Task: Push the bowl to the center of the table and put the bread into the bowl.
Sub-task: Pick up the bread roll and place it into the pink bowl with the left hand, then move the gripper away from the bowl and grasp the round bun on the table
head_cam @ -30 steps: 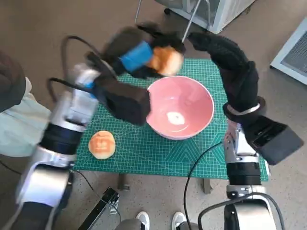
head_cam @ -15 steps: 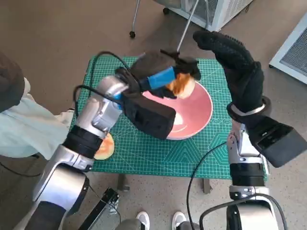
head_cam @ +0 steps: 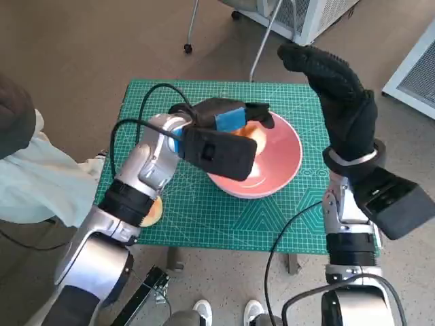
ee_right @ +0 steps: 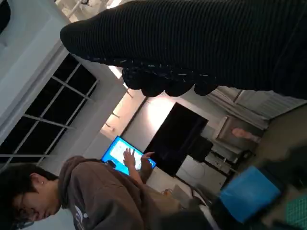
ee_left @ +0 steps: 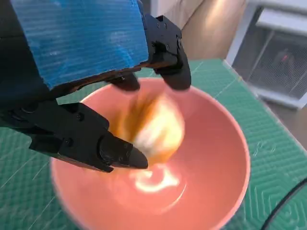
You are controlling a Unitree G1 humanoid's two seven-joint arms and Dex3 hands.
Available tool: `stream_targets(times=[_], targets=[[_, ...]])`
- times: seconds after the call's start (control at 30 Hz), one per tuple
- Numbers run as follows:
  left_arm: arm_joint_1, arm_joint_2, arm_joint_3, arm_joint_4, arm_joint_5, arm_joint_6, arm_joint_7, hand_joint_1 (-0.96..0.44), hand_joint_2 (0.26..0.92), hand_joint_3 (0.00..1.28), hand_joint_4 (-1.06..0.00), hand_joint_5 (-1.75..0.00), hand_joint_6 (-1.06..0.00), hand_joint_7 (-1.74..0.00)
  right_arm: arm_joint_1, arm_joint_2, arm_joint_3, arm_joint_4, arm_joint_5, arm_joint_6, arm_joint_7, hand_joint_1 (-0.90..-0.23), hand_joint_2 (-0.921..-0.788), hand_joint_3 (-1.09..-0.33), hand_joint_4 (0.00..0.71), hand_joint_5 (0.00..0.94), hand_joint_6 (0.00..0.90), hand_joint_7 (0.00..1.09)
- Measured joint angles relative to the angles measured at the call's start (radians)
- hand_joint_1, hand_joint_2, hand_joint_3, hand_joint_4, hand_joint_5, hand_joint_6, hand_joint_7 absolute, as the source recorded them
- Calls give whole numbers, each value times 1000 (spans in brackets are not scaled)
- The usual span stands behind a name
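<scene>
**Bread over the bowl**

Your left hand [head_cam: 228,122] was over the pink bowl [head_cam: 282,166], fingers [ee_left: 115,151] spread around the bread [ee_left: 153,127], which showed blurred inside the bowl's rim; whether they touched it, you couldn't tell. The bowl sat on the green mat [head_cam: 204,210], toward its middle. A second bread [head_cam: 151,212] lay near the mat's front edge, half hidden by your left forearm. Your right hand [head_cam: 333,81] was raised beside the bowl, gloved fingers extended, holding nothing.

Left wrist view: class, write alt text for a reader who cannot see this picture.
A black left robot hand with blue tape on its back hangs over a pink bowl, and a blurred golden bread roll sits between its fingers, inside the bowl's rim. The bowl rests on a green mat.
</scene>
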Motion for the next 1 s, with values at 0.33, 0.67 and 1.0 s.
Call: stream_targets(times=[0.33,0.67,1.0], targets=[[55,43,56,-125,-88,-22,-31,-124,809,110,-74,-2,-99,-534,1,0,0,0,0,-2,-6,-705,-921,-774,264,31,-1,779],[177,183,176,-387,-210,-34,-116,-165,833,64,-179,-21,-222,-506,9,5,2,-8,2,-2,-7,-690,-921,-771,264,32,-1,780],[406,415,382,-682,-342,-26,-190,-134,860,13,-268,-6,-341,-326,19,5,1,-39,4,6,-7,-692,-921,-767,263,32,-1,773]])
